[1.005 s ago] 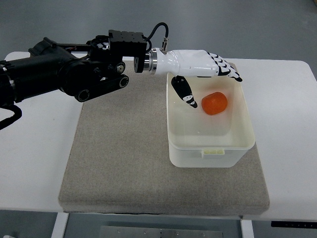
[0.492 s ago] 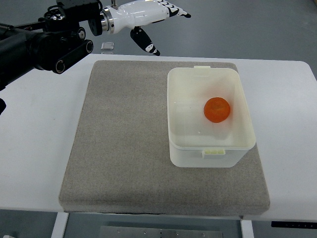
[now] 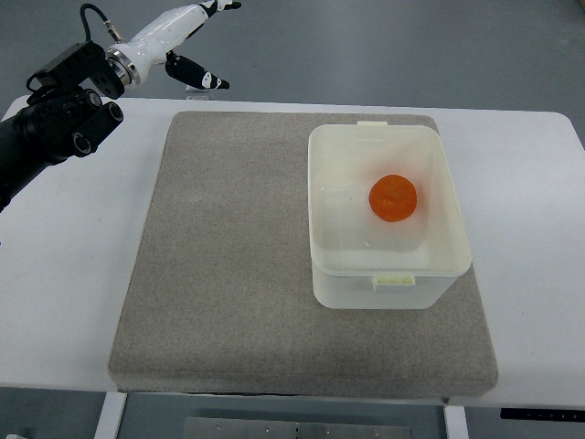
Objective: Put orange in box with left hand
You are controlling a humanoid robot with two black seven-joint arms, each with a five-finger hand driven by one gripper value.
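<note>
The orange (image 3: 394,198) lies inside the white plastic box (image 3: 329,282), right of its middle, with nothing touching it. The box stands on the right part of a grey mat (image 3: 228,274). My left hand (image 3: 187,37), white with black fingertips, is raised at the top left of the view, beyond the table's far edge and well away from the box. Its fingers are spread and hold nothing. The black left arm (image 3: 55,119) runs off the left edge. The right arm does not show.
The grey mat covers most of the white table (image 3: 64,274). A small clear object (image 3: 196,89) sits at the table's far edge just beyond the mat. Grey floor lies past the table.
The left hand has left the box, rising and drawing back to the upper left with nothing in it. The orange stays in the box, having rolled slightly.
</note>
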